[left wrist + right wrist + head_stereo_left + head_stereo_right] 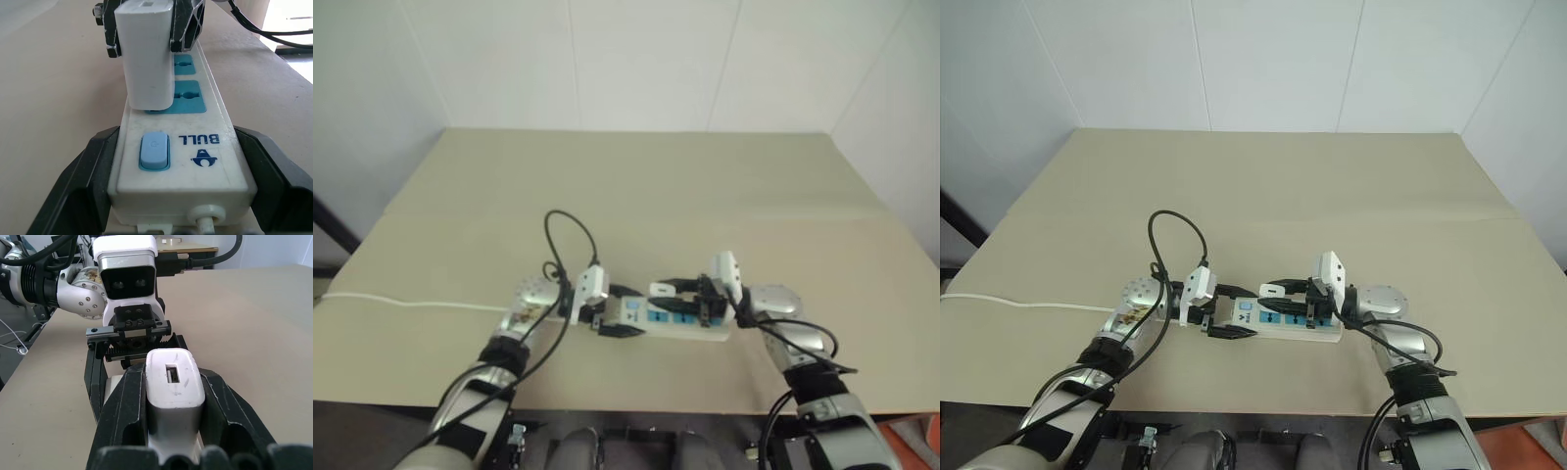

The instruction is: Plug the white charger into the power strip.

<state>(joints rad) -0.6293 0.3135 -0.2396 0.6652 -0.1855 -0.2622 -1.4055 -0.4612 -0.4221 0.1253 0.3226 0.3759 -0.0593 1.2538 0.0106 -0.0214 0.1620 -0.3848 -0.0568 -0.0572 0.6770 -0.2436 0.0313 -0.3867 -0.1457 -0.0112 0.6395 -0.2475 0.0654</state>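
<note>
White charger (146, 54) pinched in right gripper (173, 396), sitting on a blue socket; power strip (195, 147) clamped by left gripper (166, 196).

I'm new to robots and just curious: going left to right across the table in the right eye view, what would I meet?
Thin white cord → left gripper → power strip → right gripper holding the white charger over the strip's blue sockets.

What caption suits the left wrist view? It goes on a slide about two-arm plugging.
Left gripper braces the power strip while the right gripper sets the white charger at a blue socket.
</note>
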